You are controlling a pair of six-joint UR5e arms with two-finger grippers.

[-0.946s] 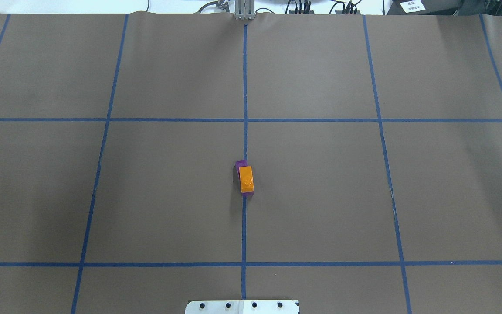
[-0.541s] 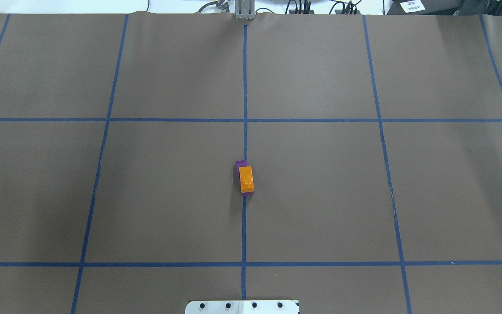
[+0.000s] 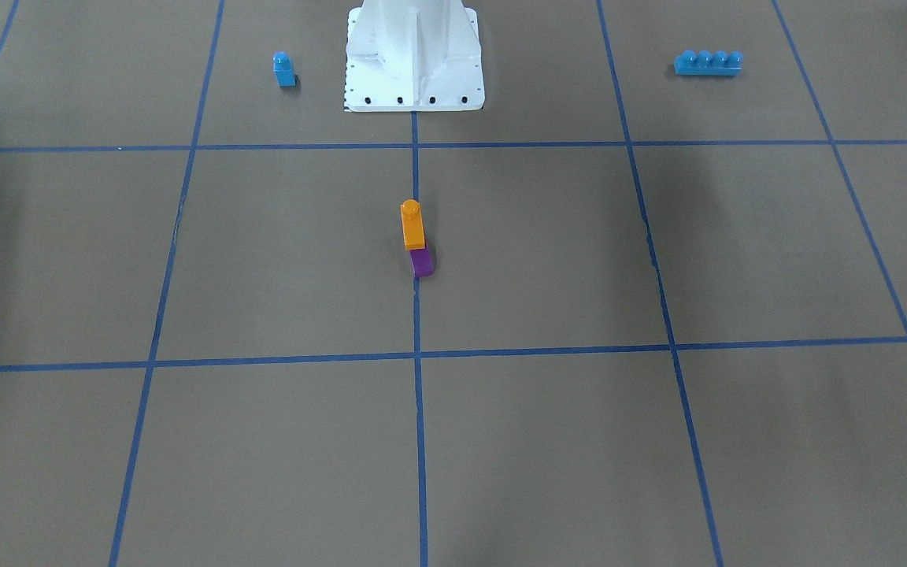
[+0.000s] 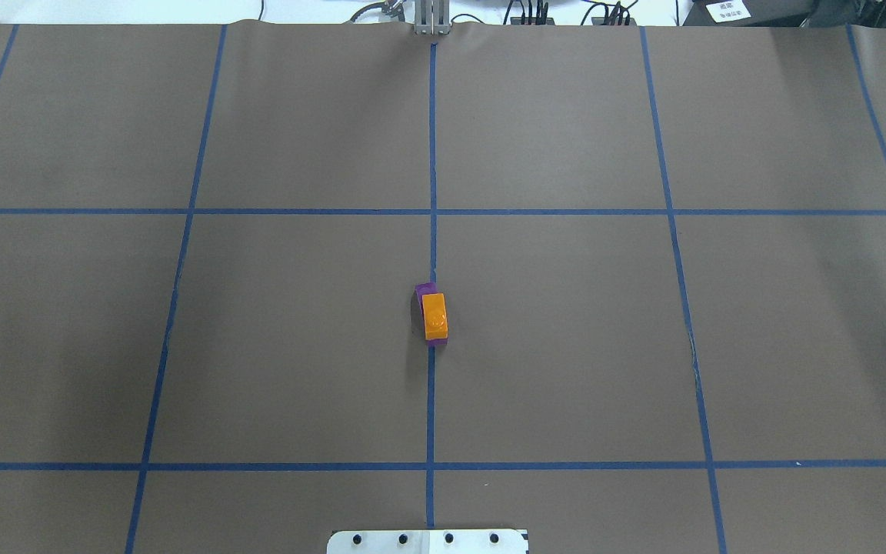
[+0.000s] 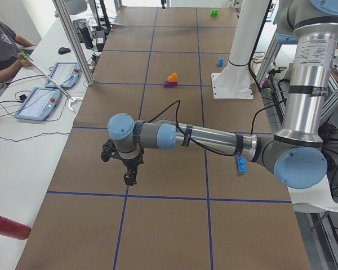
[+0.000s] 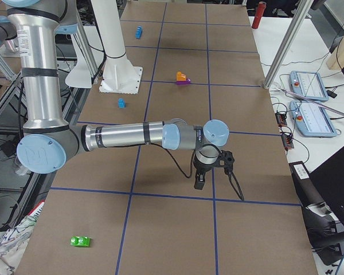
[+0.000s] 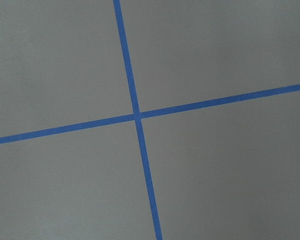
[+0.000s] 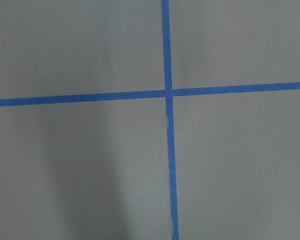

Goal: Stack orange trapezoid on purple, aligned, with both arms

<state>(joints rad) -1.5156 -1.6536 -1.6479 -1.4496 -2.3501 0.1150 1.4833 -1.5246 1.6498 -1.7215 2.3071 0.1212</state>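
Observation:
The orange trapezoid (image 4: 434, 315) sits on top of the purple brick (image 4: 421, 291) on the centre tape line, its stud up; the purple one sticks out at the far end. The stack also shows in the front view, orange (image 3: 412, 224) above purple (image 3: 422, 264). The left gripper (image 5: 129, 169) hangs over the table far from the stack, seen only from the left end. The right gripper (image 6: 200, 180) hangs likewise, seen only from the right end. I cannot tell whether either is open or shut. Both wrist views show only brown table and blue tape.
A small blue single-stud brick (image 3: 284, 69) and a long blue four-stud brick (image 3: 708, 63) lie on either side of the white robot base (image 3: 414, 94). A green brick (image 6: 80, 241) lies near the table's right end. An operator (image 5: 0, 45) sits beside the table.

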